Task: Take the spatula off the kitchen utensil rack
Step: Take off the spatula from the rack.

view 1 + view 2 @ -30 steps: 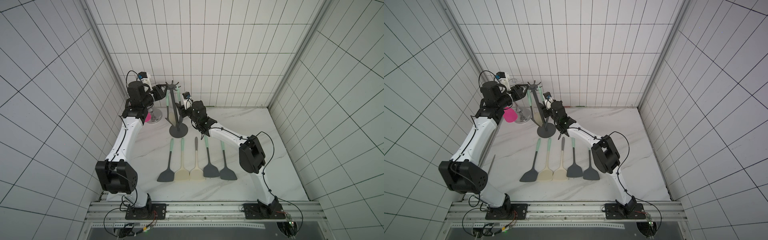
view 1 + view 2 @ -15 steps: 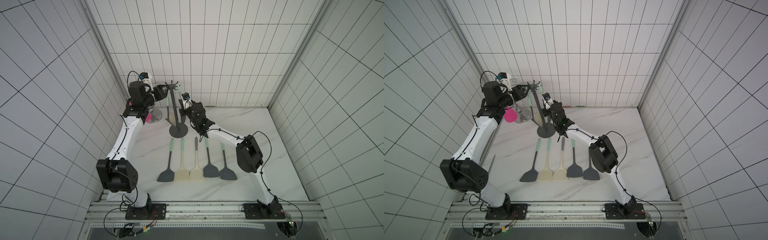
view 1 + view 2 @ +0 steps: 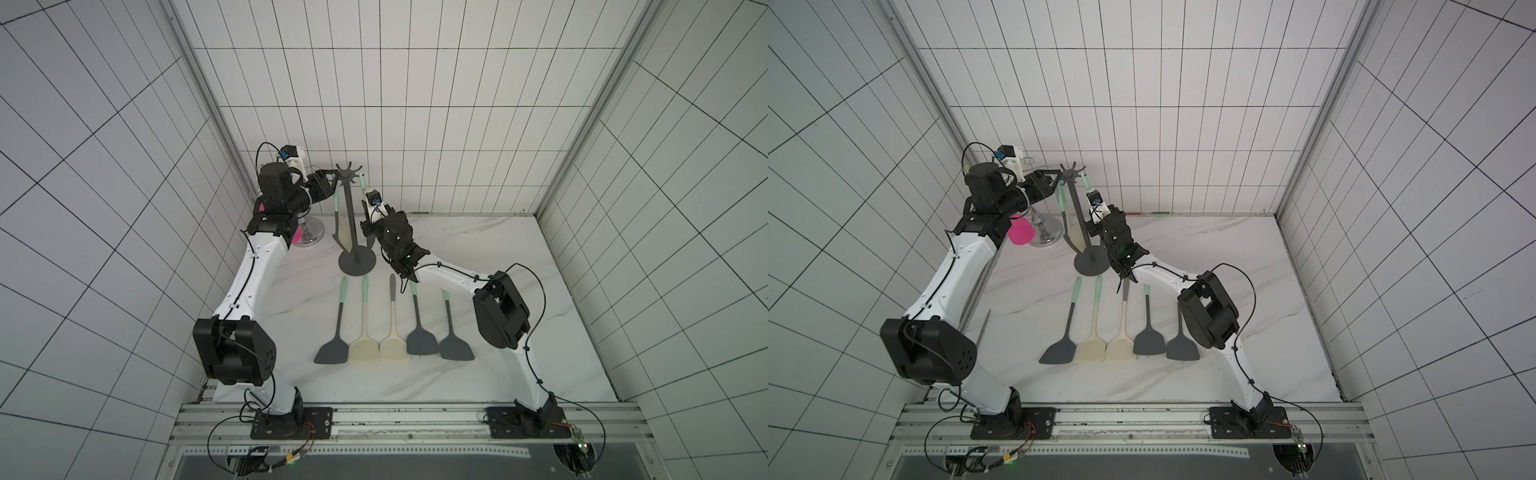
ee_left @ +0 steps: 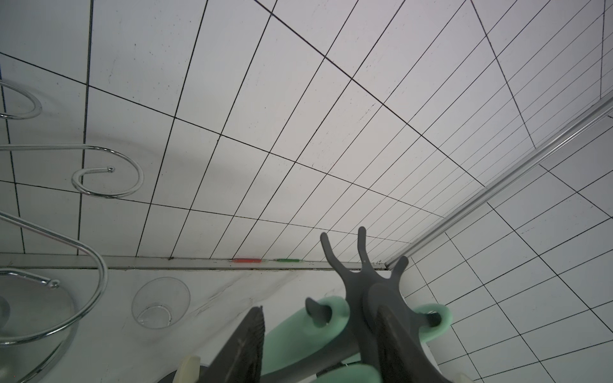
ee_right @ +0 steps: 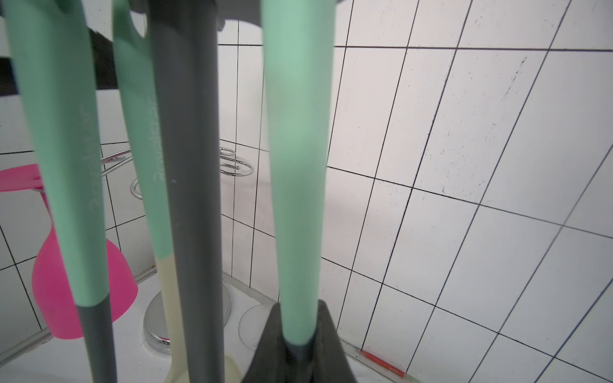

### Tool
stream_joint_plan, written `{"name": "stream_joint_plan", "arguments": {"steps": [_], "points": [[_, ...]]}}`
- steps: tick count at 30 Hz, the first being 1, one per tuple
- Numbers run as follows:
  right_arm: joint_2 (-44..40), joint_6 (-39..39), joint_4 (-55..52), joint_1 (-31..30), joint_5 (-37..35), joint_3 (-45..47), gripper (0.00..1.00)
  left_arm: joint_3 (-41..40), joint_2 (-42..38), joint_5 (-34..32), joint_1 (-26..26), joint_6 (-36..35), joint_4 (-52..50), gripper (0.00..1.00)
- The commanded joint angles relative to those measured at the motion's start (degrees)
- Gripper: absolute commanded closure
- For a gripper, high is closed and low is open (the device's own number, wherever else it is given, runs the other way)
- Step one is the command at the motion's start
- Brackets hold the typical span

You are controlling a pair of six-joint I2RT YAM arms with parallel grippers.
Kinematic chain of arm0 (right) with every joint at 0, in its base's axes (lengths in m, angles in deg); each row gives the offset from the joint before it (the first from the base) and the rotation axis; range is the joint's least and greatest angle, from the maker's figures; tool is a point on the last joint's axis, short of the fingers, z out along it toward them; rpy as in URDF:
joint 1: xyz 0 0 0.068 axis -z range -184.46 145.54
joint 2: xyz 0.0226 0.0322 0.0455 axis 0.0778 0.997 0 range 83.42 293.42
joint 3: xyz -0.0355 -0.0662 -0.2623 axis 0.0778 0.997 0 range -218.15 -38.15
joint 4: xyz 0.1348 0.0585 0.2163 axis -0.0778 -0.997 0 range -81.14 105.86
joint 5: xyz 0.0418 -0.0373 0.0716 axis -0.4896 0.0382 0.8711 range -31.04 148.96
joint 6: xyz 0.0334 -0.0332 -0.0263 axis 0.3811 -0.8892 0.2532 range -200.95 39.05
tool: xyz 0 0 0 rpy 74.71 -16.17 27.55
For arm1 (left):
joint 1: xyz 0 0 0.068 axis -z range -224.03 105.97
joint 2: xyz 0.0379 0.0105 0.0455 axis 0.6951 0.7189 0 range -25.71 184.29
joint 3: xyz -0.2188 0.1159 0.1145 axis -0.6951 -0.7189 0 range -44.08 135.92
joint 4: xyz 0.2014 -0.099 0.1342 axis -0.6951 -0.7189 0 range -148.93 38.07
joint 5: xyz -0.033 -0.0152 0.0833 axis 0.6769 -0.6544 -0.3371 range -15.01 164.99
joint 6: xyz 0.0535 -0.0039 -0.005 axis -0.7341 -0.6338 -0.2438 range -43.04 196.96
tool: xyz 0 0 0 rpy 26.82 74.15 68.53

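While the right gripper [image 5: 296, 345] is pinched on the mint handle of the spatula [image 5: 295, 165], that spatula hangs by its loop from a hook [image 3: 357, 176] of the kitchen utensil rack [image 3: 356, 262], so the unhooking step is in hand. The left gripper [image 3: 331, 181] sits half-wide astride the rack's head. Next, I judge: lift to clear the hook tip, then pull outward.

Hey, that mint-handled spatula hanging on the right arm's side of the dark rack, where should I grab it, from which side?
Low on the spatula, where its mint handle meets the grey shaft, approaching from the side away from the rack pole. It hangs straight down and is clear on that side; two other handles crowd the far side. The right gripper is shut there.
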Motion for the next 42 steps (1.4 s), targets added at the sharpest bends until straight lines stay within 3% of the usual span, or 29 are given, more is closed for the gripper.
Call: {"name": "stream_joint_plan", "arguments": {"steps": [1, 15, 25, 30, 34, 42], "points": [[-6.4, 2.5, 5.3, -0.6, -1.4, 0.3, 1.00, -0.1, -0.1, -1.0, 0.0, 0.5, -0.6, 0.49], [-13.1, 7.8, 6.5, -0.7, -4.1, 7.8, 1.00, -0.7, -1.2, -3.3, 0.3, 1.2, -2.2, 0.50], [-10.0, 14.5, 14.1, 0.4, -2.8, 5.2, 1.00, -2.5, -2.9, -5.0, 0.3, 1.6, -2.8, 0.51], [-7.9, 20.8, 13.7, 1.8, 2.9, 1.3, 1.00, -2.8, -3.1, -5.5, -0.1, 1.1, -3.2, 0.51], [-7.4, 19.6, 13.2, 2.0, 7.8, 2.7, 1.00, -3.2, -2.9, -5.1, -0.6, 1.1, -3.2, 0.51], [-11.7, 17.8, 10.4, 2.9, 3.8, 11.7, 1.00, -2.2, -3.0, -0.9, -0.6, 0.9, -1.2, 0.49]]}}
